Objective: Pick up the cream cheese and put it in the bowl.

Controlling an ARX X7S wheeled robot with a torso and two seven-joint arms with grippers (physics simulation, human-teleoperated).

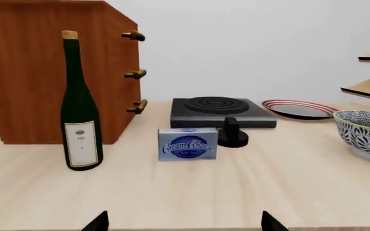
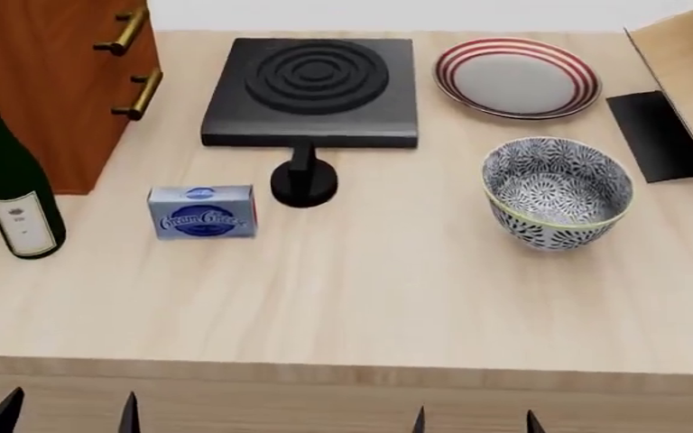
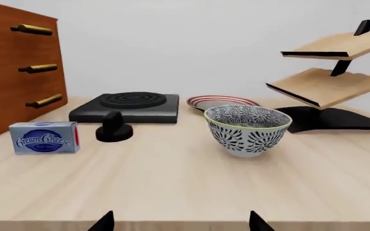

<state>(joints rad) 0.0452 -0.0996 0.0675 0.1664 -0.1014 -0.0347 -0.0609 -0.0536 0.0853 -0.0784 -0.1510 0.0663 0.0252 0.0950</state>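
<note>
Head view, cream cheese (image 2: 202, 212) mid-counter (image 2: 359, 298), bowl (image 2: 556, 191) toward right edge, left gripper (image 2: 68, 417) and right gripper (image 2: 476, 422) both spread, empty, at near edge.

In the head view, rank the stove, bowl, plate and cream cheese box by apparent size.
Largest to smallest, as seen in the head view:
1. stove
2. plate and bowl: footprints look alike, and the bowl sits nearer the camera, so I won't separate them
3. cream cheese

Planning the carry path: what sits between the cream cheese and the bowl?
Only bare tabletop lies on the straight line from cream cheese to bowl in the head view. The black knob stands just behind that line, near the box.
</note>
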